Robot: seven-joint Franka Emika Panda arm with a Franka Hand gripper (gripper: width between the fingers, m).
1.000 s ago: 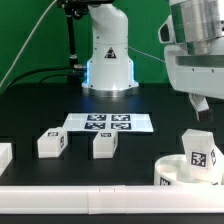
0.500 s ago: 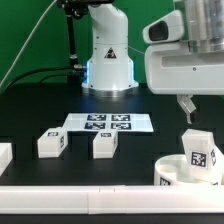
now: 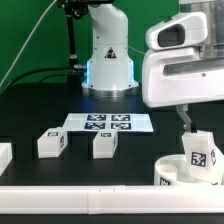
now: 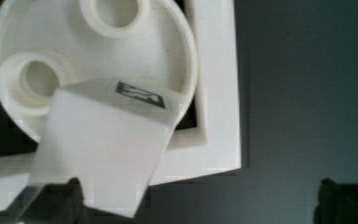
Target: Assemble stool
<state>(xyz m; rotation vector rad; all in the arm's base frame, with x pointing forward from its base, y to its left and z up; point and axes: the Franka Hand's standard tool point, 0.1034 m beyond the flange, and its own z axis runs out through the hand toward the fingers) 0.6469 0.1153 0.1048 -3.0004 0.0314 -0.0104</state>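
The round white seat [image 3: 172, 170] lies at the exterior view's lower right, against the white border. One blocky white leg [image 3: 200, 151] with a square tag stands in it. In the wrist view the seat [image 4: 87, 50] shows two open sockets and the leg [image 4: 108, 135] rises from it toward the camera. Two loose legs [image 3: 50, 143] [image 3: 104, 145] lie in front of the marker board [image 3: 108, 123]. My gripper [image 3: 186, 121] hangs just above and behind the standing leg. In the wrist view the gripper [image 4: 197, 205] is open wide and empty, with one finger beside the leg's top end.
The white border blocks [image 3: 90, 196] run along the front edge and form a corner round the seat [image 4: 222, 110]. Another white block [image 3: 4, 156] sits at the exterior view's left edge. The robot base [image 3: 108, 60] stands behind the marker board.
The arm has turned the gripper in place near the leg standing in the seat. The parts have not moved.
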